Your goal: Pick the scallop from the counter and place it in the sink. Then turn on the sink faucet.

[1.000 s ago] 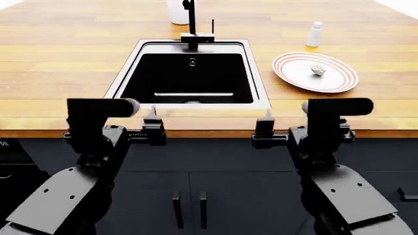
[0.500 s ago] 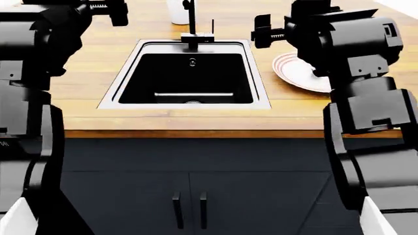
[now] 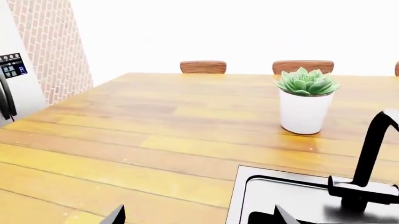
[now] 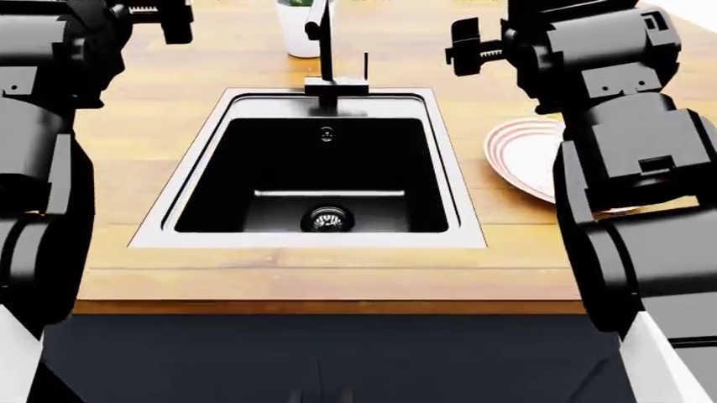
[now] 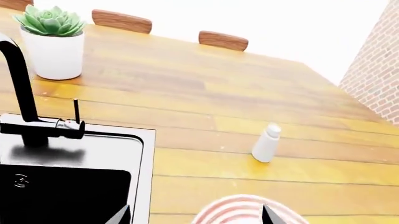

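Both arms stood raised beside the sink (image 4: pixel 151 235), the left gripper (image 4: pixel 168 17) and right gripper (image 4: pixel 471 50) held high, each gripper open. The slim black faucet (image 4: pixel 325 59) rose from the sink's back ledge; the plate (image 4: pixel 521 155) was ribbed red.

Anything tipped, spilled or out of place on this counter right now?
Nothing stands out. The potted succulent and white shaker stand upright on the counter, the faucet is upright behind an empty, dry-looking sink, and the striped plate lies flat. The scallop isn't visible.

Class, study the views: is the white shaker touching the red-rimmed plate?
Apart. The right wrist view shows bare wooden counter between the shaker and the plate rim.
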